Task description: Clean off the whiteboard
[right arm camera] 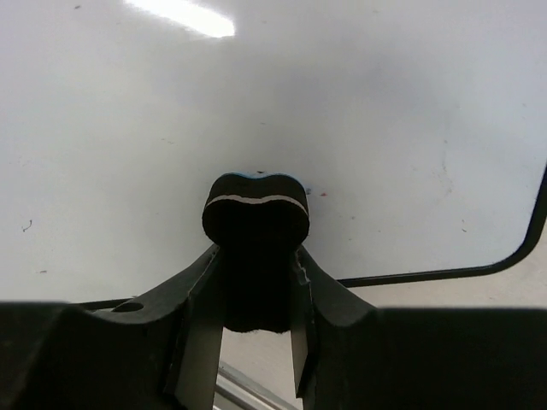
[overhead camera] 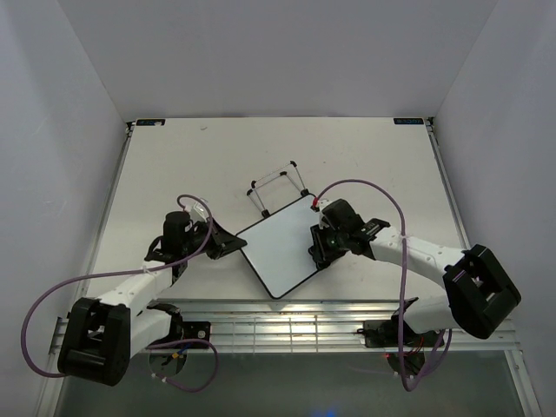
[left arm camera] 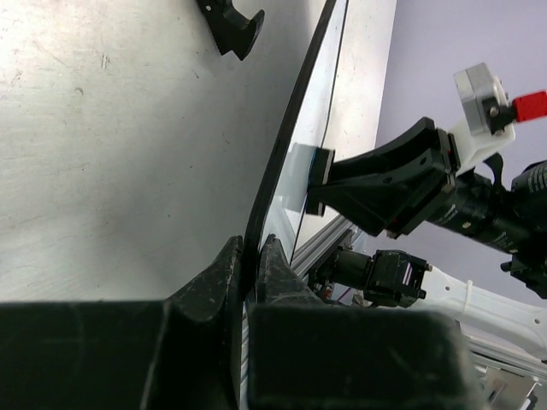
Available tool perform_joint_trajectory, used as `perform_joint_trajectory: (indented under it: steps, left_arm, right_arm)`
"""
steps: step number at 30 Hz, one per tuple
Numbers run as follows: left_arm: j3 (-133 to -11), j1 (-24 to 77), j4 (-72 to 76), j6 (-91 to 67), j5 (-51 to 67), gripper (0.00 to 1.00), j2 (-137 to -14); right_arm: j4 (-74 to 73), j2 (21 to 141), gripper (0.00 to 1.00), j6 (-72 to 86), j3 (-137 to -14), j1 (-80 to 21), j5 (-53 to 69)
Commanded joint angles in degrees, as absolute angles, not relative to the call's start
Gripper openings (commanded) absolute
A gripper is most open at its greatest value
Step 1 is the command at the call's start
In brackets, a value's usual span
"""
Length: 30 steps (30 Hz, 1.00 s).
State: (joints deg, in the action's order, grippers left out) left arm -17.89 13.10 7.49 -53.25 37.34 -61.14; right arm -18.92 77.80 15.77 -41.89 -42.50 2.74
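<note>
Room: Plain white walls (overhead camera: 261, 52) stand around a pale counter (overhead camera: 174, 156).
Left hand: The left hand (overhead camera: 228, 245) is closed tight on the left edge of the whiteboard (overhead camera: 278, 256). In its own camera, its two black fingers (left arm camera: 218, 282) pinch the thin black frame between them.
Right hand: The right hand (overhead camera: 323, 246) is closed on a small black eraser (right arm camera: 256, 213). One finger is on each side of it.
Eraser: It sticks out past the fingertips. Its end looks pressed on the white face, near the right side of the board.
Where the whiteboard is: It is in the middle of the counter, between the two hands.
Which way it points: From above it sits like a diamond. One corner points at the arm bases and one points at the far wall. I cannot tell which side is the long one.
Its face: The white face shows to the camera above. It looks nearly clean, with only a few tiny specks.
Behind it: A wire stand (overhead camera: 278, 184) is just behind the far edge.
</note>
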Motion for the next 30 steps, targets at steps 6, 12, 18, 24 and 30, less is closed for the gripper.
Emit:
perform_joint_trajectory:
  steps: [6,12,18,24,30]
  left_arm:
    - [-21.18,13.54,1.49,-44.83,42.27,0.0,-64.86]
    - [-21.8,13.62,0.36,-43.07,42.54,0.0,-63.99]
    - [-21.62,13.54,0.53,-42.63,42.63,0.0,-63.9]
    - [-21.88,13.54,1.49,-42.63,43.42,0.0,-64.69]
    - [-22.15,13.54,2.99,-43.24,44.3,0.0,-65.39]
  right_arm:
    - [-22.67,78.31,0.08,17.23,-35.24,-31.74,-5.1]
    - [-24.43,77.17,0.08,17.05,-38.75,-28.13,-8.43]
    - [-19.36,76.2,0.08,16.0,-41.4,-28.91,-3.47]
    - [-11.53,76.46,0.08,13.36,-41.84,-43.39,3.68]
    - [1.82,80.41,0.08,16.69,-41.22,-60.54,5.09]
